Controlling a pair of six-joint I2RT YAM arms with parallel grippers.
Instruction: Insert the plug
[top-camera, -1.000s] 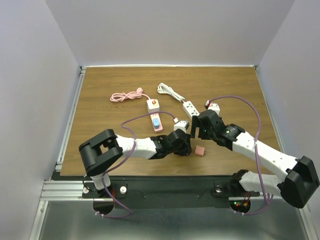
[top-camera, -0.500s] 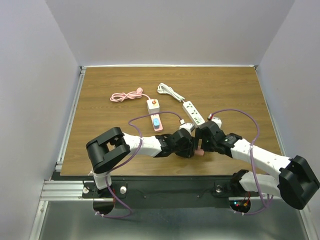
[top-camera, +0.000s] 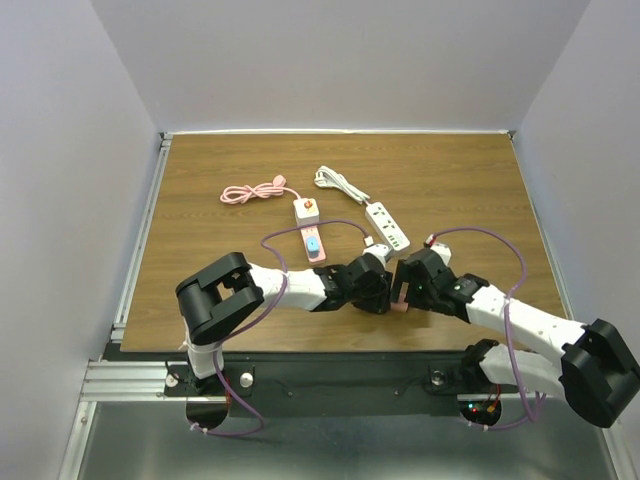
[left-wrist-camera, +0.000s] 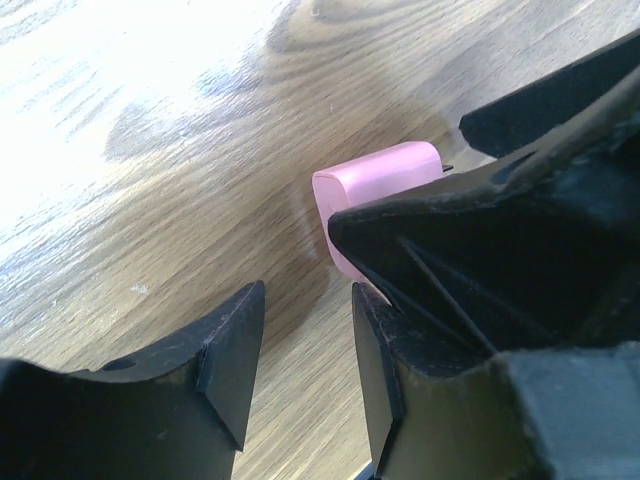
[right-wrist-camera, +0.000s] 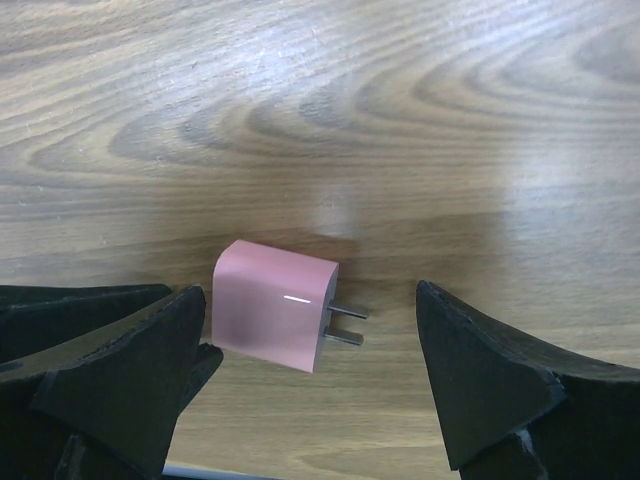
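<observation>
A small pink plug (right-wrist-camera: 275, 318) with two metal prongs lies on its side on the wooden table (top-camera: 230, 290), near the front edge; it also shows in the top view (top-camera: 401, 299) and the left wrist view (left-wrist-camera: 375, 185). My right gripper (right-wrist-camera: 312, 385) is open and low over it, with the plug between its fingers, close to the left finger. My left gripper (left-wrist-camera: 305, 375) is open and empty, just left of the plug, its fingers against the right gripper's finger. The white power strip (top-camera: 387, 225) lies behind both grippers.
A pink-and-white power strip (top-camera: 311, 229) with a coiled pink cord (top-camera: 252, 192) lies left of centre. The white strip's cord (top-camera: 337, 182) is coiled at the back. The table's front edge is close below the grippers.
The right gripper has moved down and toward the front, from beside the white strip to over the pink plug. The left gripper has moved only a little, still close to the plug.
</observation>
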